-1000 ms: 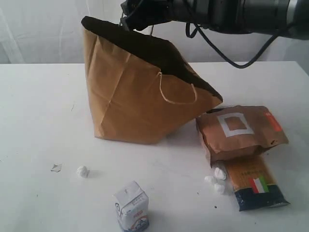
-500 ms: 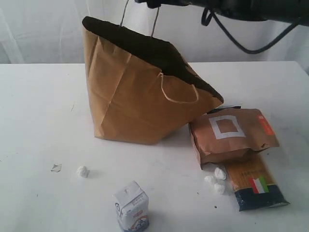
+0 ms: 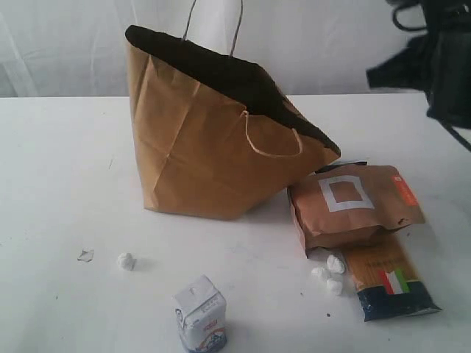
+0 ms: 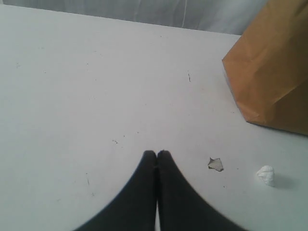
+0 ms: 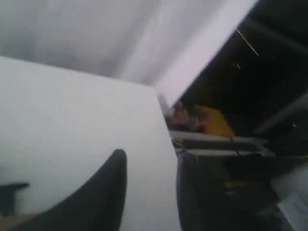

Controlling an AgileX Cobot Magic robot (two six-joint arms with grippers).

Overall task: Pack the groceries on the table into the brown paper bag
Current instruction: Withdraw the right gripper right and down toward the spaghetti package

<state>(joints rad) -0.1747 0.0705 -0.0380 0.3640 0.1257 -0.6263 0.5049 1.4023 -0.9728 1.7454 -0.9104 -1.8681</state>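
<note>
Jaws of the right gripper (image 5: 151,161) stand slightly apart on nothing, high at the exterior view's two o'clock, and the brown white-square pouch (image 3: 357,206) lies at seven o'clock below it, long axis nine-to-three, just beside the brown paper bag (image 3: 199,147), nearer this arm than the pinched-together left gripper (image 4: 156,159).

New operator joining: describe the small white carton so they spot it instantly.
Find the tall brown paper bag on the table. Nearer the camera stands the small white carton, alone. Unlike the flat pouch and pasta packet, it is upright and boxy.
</note>
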